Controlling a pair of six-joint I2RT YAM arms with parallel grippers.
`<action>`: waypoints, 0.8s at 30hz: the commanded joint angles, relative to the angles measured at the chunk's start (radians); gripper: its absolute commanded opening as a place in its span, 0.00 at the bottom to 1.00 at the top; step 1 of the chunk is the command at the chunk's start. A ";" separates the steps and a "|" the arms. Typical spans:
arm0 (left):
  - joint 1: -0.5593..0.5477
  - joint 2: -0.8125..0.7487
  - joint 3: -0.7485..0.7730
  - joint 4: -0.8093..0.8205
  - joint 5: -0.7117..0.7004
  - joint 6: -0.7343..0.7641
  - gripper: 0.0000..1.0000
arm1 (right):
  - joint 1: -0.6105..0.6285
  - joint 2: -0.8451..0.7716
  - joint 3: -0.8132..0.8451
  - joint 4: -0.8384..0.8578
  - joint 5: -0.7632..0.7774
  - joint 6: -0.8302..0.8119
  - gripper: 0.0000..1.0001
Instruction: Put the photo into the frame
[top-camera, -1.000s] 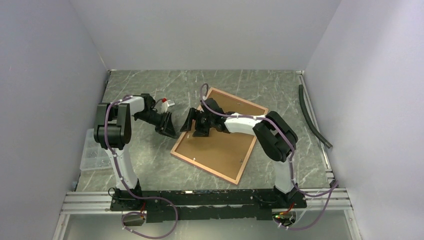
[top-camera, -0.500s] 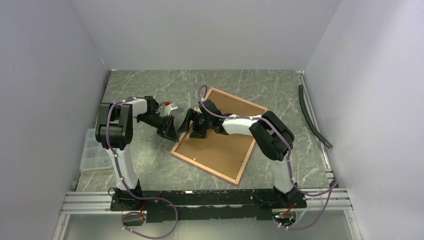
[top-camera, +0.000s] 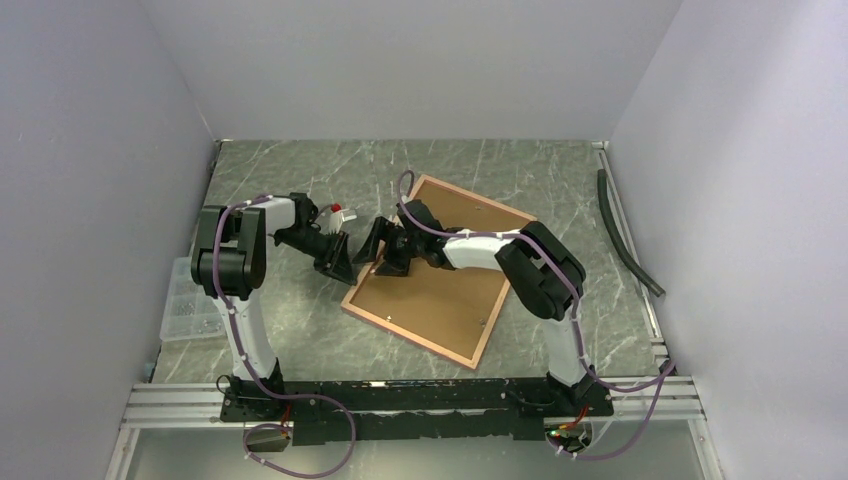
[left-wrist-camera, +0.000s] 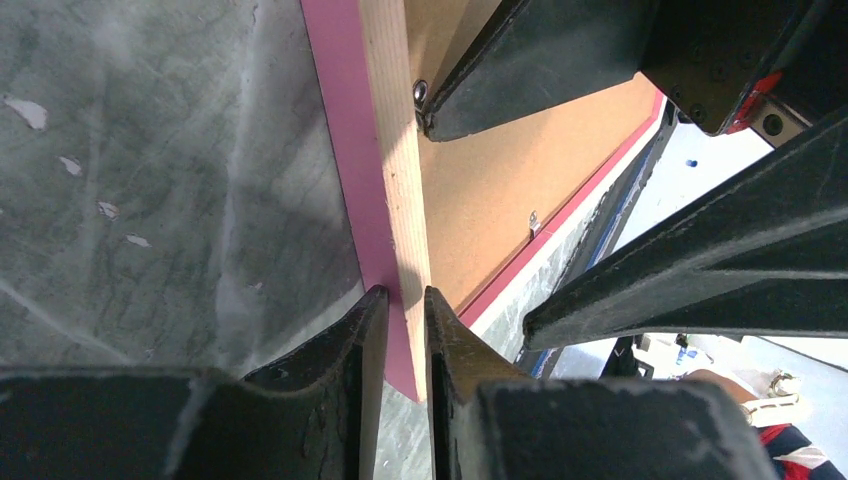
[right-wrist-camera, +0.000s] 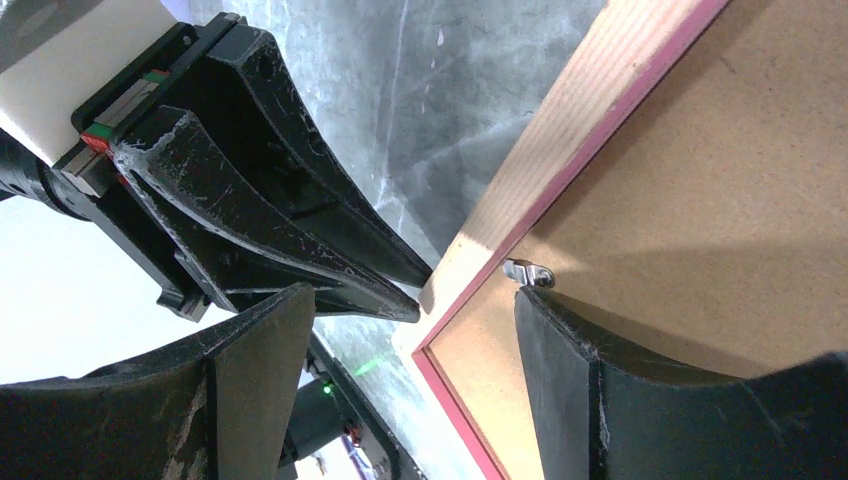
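A clear plastic box (top-camera: 188, 305) sits at 9 o'clock on the grey marbled worktop (top-camera: 300, 335). The left tool (left-wrist-camera: 400, 298) reaches toward 3 o'clock, its two black fingers (left-wrist-camera: 355, 340) clenched on the 9 o'clock rim of the large rectangular picture frame with a narrow pink border (left-wrist-camera: 392, 180). The frame lies rear side up at the centre of the worktop, rotated off square. A flat brown backing board (top-camera: 445, 285) fills its recess, with a small metal tab (right-wrist-camera: 528, 272) at its edge. The right tool (right-wrist-camera: 410, 295) hangs over the frame's 10 o'clock rim, released, fingers spread wide. One finger is above the board, the other above the worktop. A black hose (top-camera: 625, 235) lies at 3 o'clock.
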 joint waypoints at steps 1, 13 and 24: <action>-0.006 0.006 -0.001 -0.003 0.014 0.017 0.25 | 0.008 0.031 0.038 0.025 0.006 0.002 0.77; -0.007 -0.004 0.001 -0.011 0.012 0.023 0.23 | 0.008 0.052 0.059 0.027 0.009 0.003 0.76; -0.007 0.000 -0.002 -0.006 0.020 0.020 0.24 | 0.014 0.059 0.090 0.010 0.034 0.005 0.76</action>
